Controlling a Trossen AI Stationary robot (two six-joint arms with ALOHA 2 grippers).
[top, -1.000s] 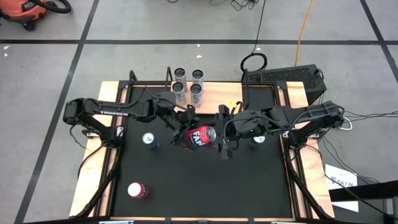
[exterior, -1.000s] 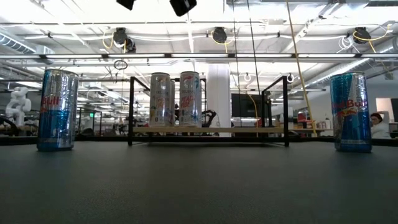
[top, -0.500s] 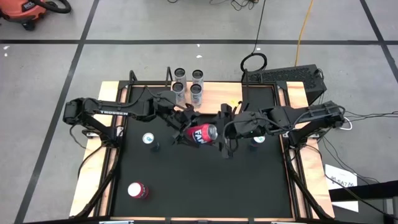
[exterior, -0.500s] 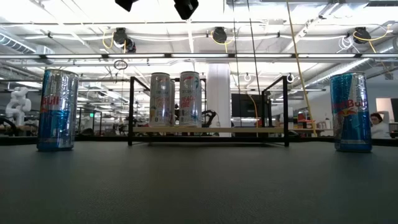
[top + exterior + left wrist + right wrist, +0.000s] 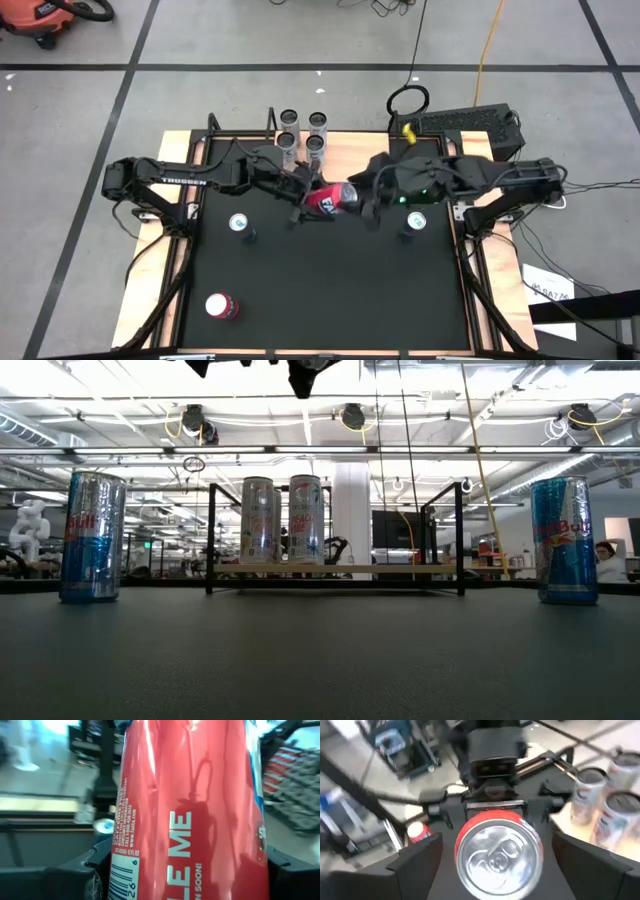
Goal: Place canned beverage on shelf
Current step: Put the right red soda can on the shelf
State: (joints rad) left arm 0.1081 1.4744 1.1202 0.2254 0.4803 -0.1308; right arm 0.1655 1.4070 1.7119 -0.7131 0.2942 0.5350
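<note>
A red can (image 5: 332,197) hangs on its side above the table's middle, near the shelf (image 5: 350,150), with its top toward the table's right. My left gripper (image 5: 310,200) is shut on it. My right gripper (image 5: 362,195) is open. Its fingers (image 5: 420,857) stand on either side of the can's top end (image 5: 497,852) with a gap to it. The shelf, a light-wood board with black end rails (image 5: 335,570), stands at the far edge and bears several silver cans (image 5: 302,132) on its left part. My left gripper pinches the red can's side wall (image 5: 120,865) between its two fingers (image 5: 75,875), which lie across the can. It comes from the table's left. The can is lifted clear of the table and lies about level, with its top toward my right gripper.
Two blue cans stand on the black tabletop, one at the left (image 5: 240,223) and one at the right (image 5: 415,222). A second red can (image 5: 220,305) stands near the front left. The right part of the shelf board (image 5: 420,150) is bare.
My left gripper has carried the red can toward the table's far edge and a little to the right, nearer the shelf. The can stays on its side. My right gripper has gone the same way, keeping at the can's top end.
</note>
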